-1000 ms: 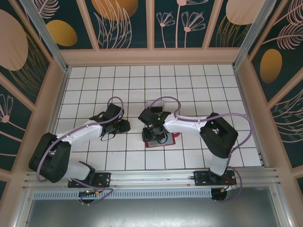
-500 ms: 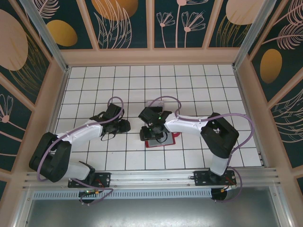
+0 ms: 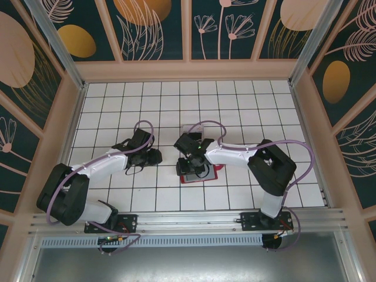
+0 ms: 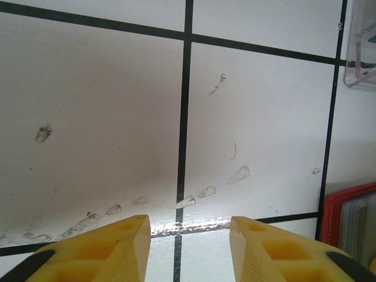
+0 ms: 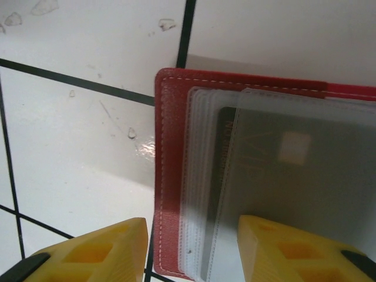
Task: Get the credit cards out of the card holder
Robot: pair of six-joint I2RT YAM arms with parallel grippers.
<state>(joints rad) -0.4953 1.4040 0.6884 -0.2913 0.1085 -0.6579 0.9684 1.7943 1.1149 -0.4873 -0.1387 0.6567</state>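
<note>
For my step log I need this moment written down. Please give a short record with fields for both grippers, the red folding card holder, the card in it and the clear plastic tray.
red folding card holder: lies open on the white tiled table
dark grey rectangular card: inside a clear sleeve of the holder, not yet out
clear plastic tray: on the table, beyond the holder
left gripper: open, empty, above bare tiles
right gripper: open, over the holder's stitched red edge
</note>
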